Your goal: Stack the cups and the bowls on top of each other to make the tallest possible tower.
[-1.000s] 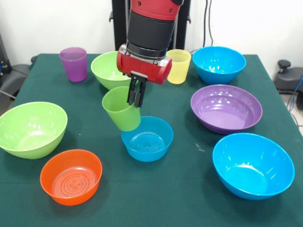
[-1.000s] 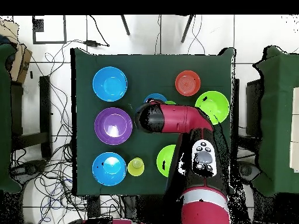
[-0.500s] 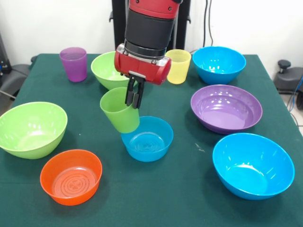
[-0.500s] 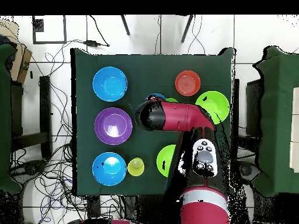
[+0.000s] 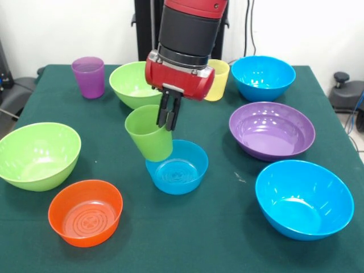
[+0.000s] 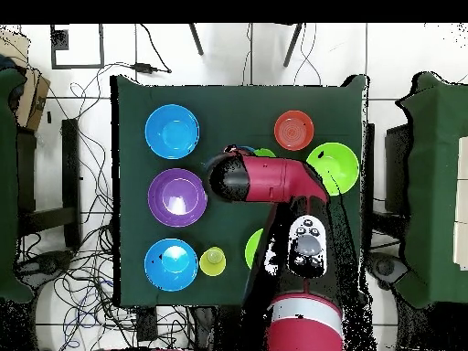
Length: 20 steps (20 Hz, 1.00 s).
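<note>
My gripper (image 5: 168, 123) is shut on the right rim of the green cup (image 5: 149, 135), one finger inside and one outside. The cup hangs tilted, mouth up, above the table, its base over the left rim of the small blue bowl (image 5: 177, 168). The purple cup (image 5: 89, 77) stands at the back left. The yellow cup (image 5: 218, 79) is half hidden behind my wrist. In the overhead view the arm (image 6: 265, 178) covers the gripper, and only a sliver of the green cup (image 6: 265, 153) shows.
Around the middle sit a lime bowl (image 5: 37, 154) at left, an orange bowl (image 5: 85, 211) front left, another lime bowl (image 5: 131, 84) at the back, blue bowls (image 5: 263, 77) (image 5: 303, 198) at right, and a wide purple bowl (image 5: 272, 129).
The gripper with the green cup has shifted a little to the right in the front view, closer over the small blue bowl. The bowls and other cups have not moved.
</note>
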{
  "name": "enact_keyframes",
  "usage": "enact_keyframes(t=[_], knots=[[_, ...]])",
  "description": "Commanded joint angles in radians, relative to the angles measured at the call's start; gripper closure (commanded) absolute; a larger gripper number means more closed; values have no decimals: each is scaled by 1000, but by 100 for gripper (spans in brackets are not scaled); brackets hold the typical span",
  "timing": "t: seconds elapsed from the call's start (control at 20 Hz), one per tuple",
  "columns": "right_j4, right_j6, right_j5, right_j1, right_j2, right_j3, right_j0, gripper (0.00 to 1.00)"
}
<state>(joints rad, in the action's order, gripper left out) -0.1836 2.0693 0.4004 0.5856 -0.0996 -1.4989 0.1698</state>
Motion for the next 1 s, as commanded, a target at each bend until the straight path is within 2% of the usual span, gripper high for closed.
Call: enact_keyframes(t=[0.05,1.0], knots=[[41,110,101,-17,37,47,-43,100],[71,124,-9,-108,5,49,-68,100]])
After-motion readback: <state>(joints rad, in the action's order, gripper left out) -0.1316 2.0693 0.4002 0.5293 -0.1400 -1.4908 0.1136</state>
